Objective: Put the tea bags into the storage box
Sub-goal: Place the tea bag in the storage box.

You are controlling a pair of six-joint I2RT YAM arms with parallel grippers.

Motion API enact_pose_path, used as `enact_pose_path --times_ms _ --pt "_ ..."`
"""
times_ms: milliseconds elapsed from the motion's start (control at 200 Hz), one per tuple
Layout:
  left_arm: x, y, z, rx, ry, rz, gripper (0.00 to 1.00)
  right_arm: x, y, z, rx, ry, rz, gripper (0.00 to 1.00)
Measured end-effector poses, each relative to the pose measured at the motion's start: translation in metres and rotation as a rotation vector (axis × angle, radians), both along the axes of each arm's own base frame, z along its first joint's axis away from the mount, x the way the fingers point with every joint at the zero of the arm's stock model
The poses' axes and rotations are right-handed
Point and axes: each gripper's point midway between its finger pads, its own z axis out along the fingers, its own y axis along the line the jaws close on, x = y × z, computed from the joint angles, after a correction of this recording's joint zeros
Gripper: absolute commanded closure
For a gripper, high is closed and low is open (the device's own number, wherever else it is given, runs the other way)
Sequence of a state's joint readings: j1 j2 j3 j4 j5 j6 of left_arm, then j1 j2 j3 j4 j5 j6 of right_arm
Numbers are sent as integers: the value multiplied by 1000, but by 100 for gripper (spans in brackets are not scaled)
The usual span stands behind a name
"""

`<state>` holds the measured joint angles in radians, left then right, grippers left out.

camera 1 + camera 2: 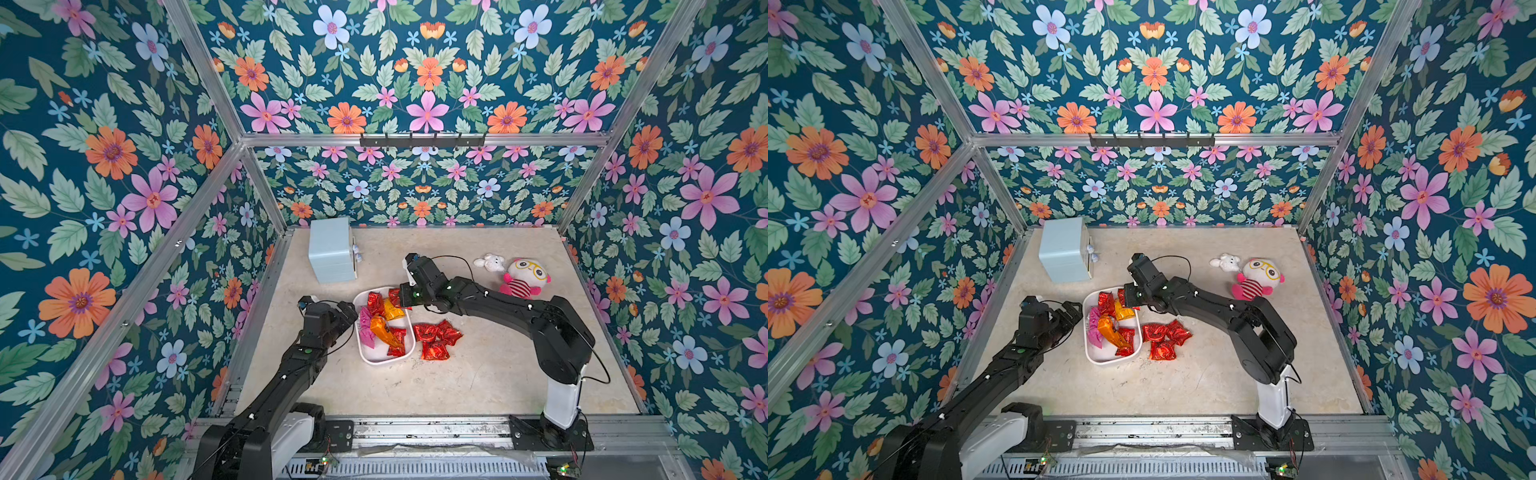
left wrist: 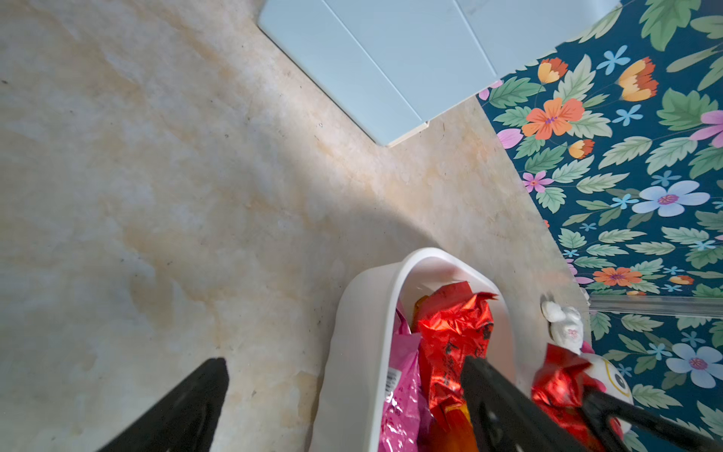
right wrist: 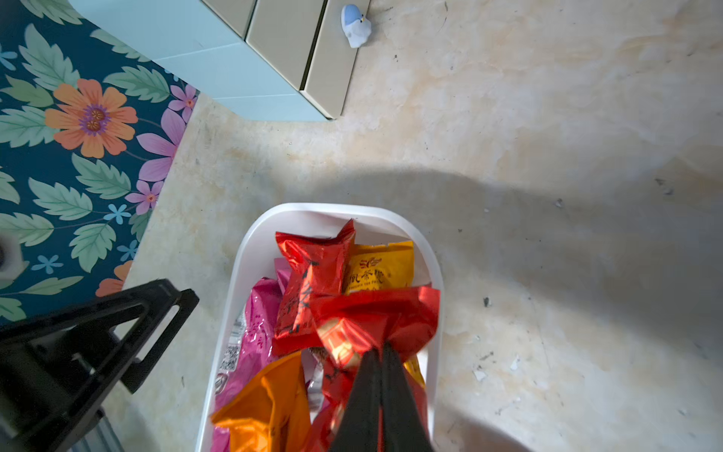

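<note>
The white storage box lies mid-table and holds several tea bags in red, pink and orange-yellow. A few red tea bags lie on the table just to its right. Over the box's far end my right gripper is shut on a crinkled red tea bag. My left gripper is open at the box's left side. One of its fingers is outside the box wall and the other is over the bags inside.
A pale blue drawer box stands at the back left, with a small blue-white figurine at its front. A pink plush doll and a small white plush lie at the back right. Floral walls enclose the table.
</note>
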<state>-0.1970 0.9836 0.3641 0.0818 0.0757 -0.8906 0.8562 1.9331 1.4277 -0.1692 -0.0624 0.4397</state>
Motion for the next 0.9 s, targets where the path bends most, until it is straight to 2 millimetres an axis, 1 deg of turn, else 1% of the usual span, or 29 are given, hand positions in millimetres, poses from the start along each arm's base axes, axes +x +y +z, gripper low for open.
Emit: enact_pose_path --times_ms 310,370,475,540,610,730,815,900 --pt "-4 1 -9 5 27 0 1 17 24 -22 -17 17 14 100" --pt "-4 1 -10 5 29 0 1 19 25 -28 -32 28 12 92" --pt "-5 1 -11 6 32 0 1 17 22 -36 -52 47 11 70" --pt "-5 1 -11 6 32 0 1 15 19 -37 -59 52 10 62" --pt "-5 1 -11 6 33 0 1 12 17 -32 -56 53 8 58" --pt "-5 1 -12 6 35 0 1 9 10 -8 -37 19 -5 52" --pt "-5 1 -11 6 35 -1 1 7 -1 11 -25 -10 -33 49" --pt "-3 0 -11 6 35 -1 1 3 -16 21 -39 -32 -60 48"
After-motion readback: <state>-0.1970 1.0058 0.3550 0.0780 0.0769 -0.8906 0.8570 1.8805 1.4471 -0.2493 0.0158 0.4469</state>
